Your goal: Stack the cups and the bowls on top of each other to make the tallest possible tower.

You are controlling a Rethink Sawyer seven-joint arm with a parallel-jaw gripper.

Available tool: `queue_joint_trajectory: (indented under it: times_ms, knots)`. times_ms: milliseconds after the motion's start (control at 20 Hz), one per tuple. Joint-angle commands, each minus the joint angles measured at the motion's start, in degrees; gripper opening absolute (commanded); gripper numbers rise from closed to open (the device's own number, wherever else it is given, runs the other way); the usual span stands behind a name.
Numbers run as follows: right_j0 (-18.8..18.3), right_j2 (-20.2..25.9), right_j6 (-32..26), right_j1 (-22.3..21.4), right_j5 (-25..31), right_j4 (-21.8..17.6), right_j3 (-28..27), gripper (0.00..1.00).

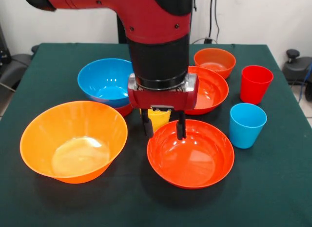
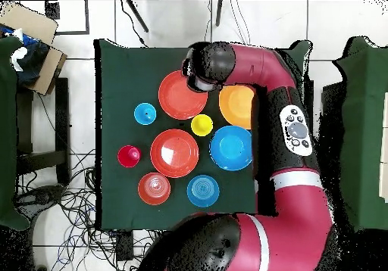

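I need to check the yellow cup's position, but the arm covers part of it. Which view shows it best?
The overhead view: the yellow cup shows whole, its round mouth open among the bowls. In the front view only part of it shows, behind the gripper.

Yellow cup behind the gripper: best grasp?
Pinch the rim wall of the yellow cup from straight above, one finger inside. It stands upright, mouth up. Bowls crowd its sides, notably the large blue bowl, so a side approach looks blocked.
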Motion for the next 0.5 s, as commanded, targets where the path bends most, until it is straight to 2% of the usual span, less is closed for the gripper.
queue_joint_trajectory:
  times_ms: [50, 300, 500]
  knots:
    - [-1.84, 2.62, -13.63, -1.88, 2.36, -3.48, 5.63, 1.00]
    - [-3.58, 3.38, -16.14, -0.69, 2.77, -4.22, 4.64, 1.00]
    - [-5.42, 3.73, -16.76, -0.58, 0.89, -4.87, 6.78, 1.00]
